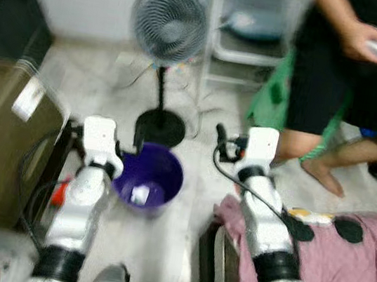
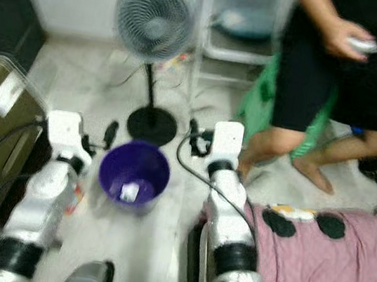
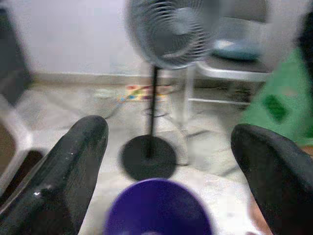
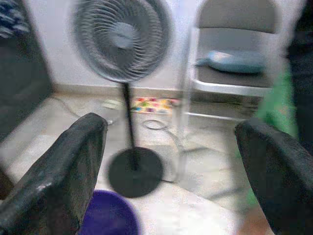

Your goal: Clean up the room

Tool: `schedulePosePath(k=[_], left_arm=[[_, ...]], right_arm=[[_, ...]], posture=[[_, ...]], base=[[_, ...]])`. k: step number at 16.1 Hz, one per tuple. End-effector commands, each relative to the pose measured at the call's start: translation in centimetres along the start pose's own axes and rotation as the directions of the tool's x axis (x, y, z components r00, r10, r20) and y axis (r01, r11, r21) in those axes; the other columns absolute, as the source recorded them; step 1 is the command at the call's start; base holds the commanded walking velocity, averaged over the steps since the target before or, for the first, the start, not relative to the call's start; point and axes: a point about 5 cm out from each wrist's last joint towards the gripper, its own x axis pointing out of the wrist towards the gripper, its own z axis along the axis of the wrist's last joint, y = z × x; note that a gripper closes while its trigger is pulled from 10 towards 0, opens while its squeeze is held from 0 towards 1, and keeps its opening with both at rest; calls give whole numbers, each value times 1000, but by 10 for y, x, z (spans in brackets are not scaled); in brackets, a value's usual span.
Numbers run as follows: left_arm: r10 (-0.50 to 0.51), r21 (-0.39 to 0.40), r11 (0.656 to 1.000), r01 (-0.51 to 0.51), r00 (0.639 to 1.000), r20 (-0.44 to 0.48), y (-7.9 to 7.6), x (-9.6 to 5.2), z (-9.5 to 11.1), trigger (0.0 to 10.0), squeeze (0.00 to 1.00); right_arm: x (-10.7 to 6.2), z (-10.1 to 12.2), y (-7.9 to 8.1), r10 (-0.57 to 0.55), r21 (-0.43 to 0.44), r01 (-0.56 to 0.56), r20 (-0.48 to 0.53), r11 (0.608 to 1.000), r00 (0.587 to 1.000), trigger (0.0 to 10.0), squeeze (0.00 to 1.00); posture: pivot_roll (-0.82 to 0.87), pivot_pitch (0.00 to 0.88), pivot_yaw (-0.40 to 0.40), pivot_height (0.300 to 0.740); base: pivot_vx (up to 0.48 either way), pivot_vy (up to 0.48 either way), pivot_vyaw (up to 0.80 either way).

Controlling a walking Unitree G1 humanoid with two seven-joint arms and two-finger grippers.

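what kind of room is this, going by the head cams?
Probably a bedroom or lived-in spare room in a home: a pink bedspread at the robot's right, a standing fan on the tiled floor, a folding chair against the wall, and a purple bin between the arms.

Person (image 1: 355,74) cut off above the chest, small white scrap (image 1: 140,193) (in the purple bin (image 1: 162,172)) too blurred to identify

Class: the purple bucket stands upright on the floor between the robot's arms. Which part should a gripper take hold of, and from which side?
Probably the rim of the purple bucket, from above. It stands upright with its mouth open upward, so one finger could go inside the wall and one outside. The left gripper, open, is beside it. A small white item lies inside, so grip at the edge.
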Motion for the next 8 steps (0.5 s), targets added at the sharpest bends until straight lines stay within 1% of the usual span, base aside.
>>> schedulePosePath(k=[1,8], left_arm=[[4,-3,1000,-4,1000,0,0,0,0,10000,0],[7,-1,1000,-7,1000,3,0,2,1,10000,0]], right_arm=[[0,2,-1,-2,-13,2,2,1000,1000,10000,0],[1,3,0,-5,-12,5,2,1000,1000,10000,0]], posture=[[28,177,-34,740],[33,172,-32,740]], base=[[0,0,800],[0,0,800]])
